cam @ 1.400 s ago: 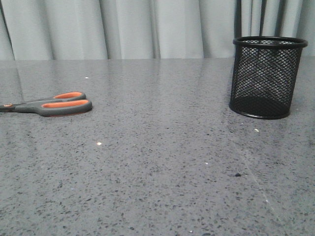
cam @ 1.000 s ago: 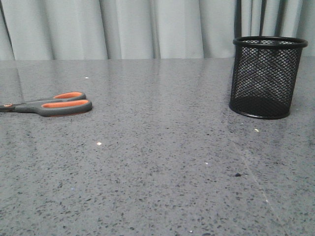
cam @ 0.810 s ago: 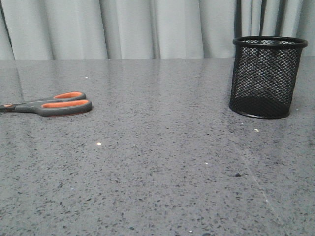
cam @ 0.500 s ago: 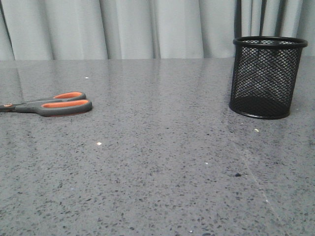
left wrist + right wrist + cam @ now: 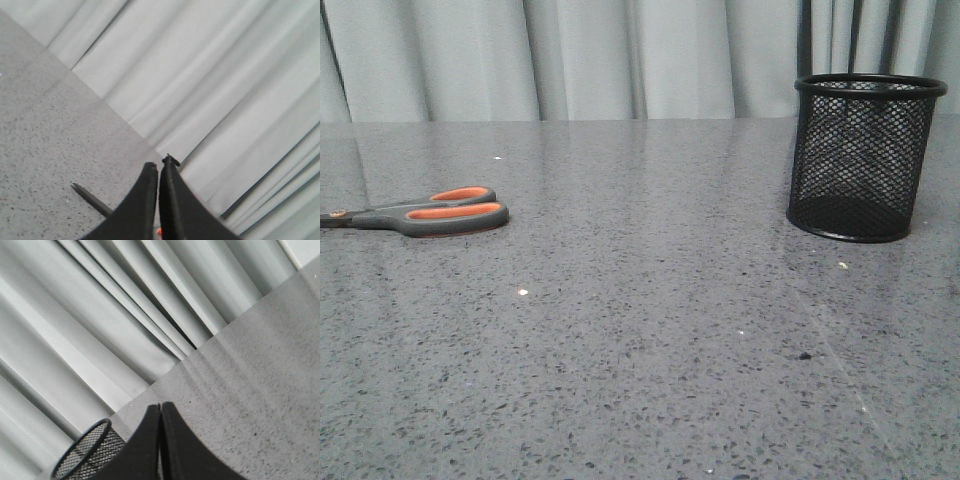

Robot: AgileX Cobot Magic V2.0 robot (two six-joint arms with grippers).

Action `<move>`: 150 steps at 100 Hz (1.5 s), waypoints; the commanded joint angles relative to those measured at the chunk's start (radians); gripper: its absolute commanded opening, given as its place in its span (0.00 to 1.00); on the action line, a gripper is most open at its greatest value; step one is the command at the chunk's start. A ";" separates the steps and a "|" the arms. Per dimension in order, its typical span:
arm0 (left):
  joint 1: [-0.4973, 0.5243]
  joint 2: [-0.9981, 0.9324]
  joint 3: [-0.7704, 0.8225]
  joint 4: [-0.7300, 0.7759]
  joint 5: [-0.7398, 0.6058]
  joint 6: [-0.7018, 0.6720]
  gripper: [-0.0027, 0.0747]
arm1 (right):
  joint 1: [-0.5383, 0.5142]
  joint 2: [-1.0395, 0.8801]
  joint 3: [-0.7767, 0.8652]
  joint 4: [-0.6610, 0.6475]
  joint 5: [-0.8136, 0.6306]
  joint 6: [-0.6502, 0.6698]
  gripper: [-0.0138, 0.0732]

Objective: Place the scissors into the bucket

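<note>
Surface: grey speckled table [image 5: 640, 330], backed by pale curtains [image 5: 620, 55]. The scissors [image 5: 425, 214] lie flat at the left. The bucket [image 5: 863, 157] stands upright at far right, well apart. Left gripper [image 5: 158, 170] and right gripper [image 5: 160, 410]: both pairs of fingers pressed together, holding nothing.

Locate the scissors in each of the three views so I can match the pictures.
Front view: the scissors lie flat at the far left of the table, blades running off the left edge.
Left wrist view: only a slim dark blade tip shows, beside the shut left gripper.
Right wrist view: not in it.
Shared landmark: the grey curtain behind the table.
</note>
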 commanded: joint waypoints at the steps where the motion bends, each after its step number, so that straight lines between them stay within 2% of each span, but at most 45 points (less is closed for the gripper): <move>1: 0.001 0.009 0.030 -0.121 -0.069 -0.011 0.01 | -0.005 -0.023 -0.028 0.041 -0.043 -0.004 0.11; 11: -0.012 0.009 0.012 -0.122 -0.031 -0.011 0.01 | -0.005 -0.023 -0.084 0.009 -0.007 -0.004 0.11; 18: -0.023 0.009 -0.026 -0.082 0.023 0.001 0.01 | -0.003 -0.021 -0.142 -0.081 0.045 -0.006 0.11; 35: -0.061 0.049 -0.194 0.253 0.214 0.033 0.02 | -0.003 0.040 -0.333 -0.413 0.284 -0.006 0.11; 42: -0.081 0.104 -0.272 0.385 0.283 0.035 0.07 | -0.003 0.089 -0.411 -0.505 0.388 -0.008 0.11; 49: -0.104 0.180 -0.345 0.496 0.341 0.046 0.20 | -0.003 0.143 -0.479 -0.535 0.472 -0.052 0.11; 57: -0.135 0.288 -0.419 0.594 0.392 0.098 0.49 | -0.003 0.206 -0.540 -0.533 0.526 -0.111 0.17; 62: -0.147 0.358 -0.459 0.637 0.420 0.117 0.61 | -0.003 0.239 -0.565 -0.533 0.534 -0.111 0.24; 67: -0.156 0.438 -0.503 0.671 0.464 0.130 0.67 | -0.003 0.267 -0.583 -0.524 0.534 -0.111 0.35; 76: -0.158 0.558 -0.586 0.718 0.516 0.134 0.64 | -0.003 0.301 -0.604 -0.507 0.534 -0.111 0.57; 81: -0.158 0.628 -0.625 0.732 0.535 0.167 0.61 | 0.000 0.308 -0.606 -0.500 0.534 -0.111 0.66; 86: -0.158 0.710 -0.682 0.734 0.563 0.249 0.57 | 0.008 0.308 -0.606 -0.501 0.539 -0.111 0.71; 108: -0.158 1.045 -0.949 0.732 0.786 0.554 0.54 | 0.050 0.306 -0.606 -0.497 0.543 -0.111 0.71; 125: -0.158 1.282 -1.155 0.732 1.082 0.824 0.54 | 0.058 0.306 -0.606 -0.497 0.543 -0.111 0.71; 134: -0.158 1.363 -1.240 0.748 1.218 1.020 0.54 | 0.067 0.306 -0.606 -0.497 0.543 -0.111 0.71; 140: -0.158 1.409 -1.285 0.748 1.268 1.124 0.54 | 0.069 0.306 -0.606 -0.497 0.545 -0.111 0.71; 150: -0.158 1.459 -1.324 0.748 1.252 1.141 0.54 | 0.069 0.306 -0.606 -0.497 0.550 -0.111 0.71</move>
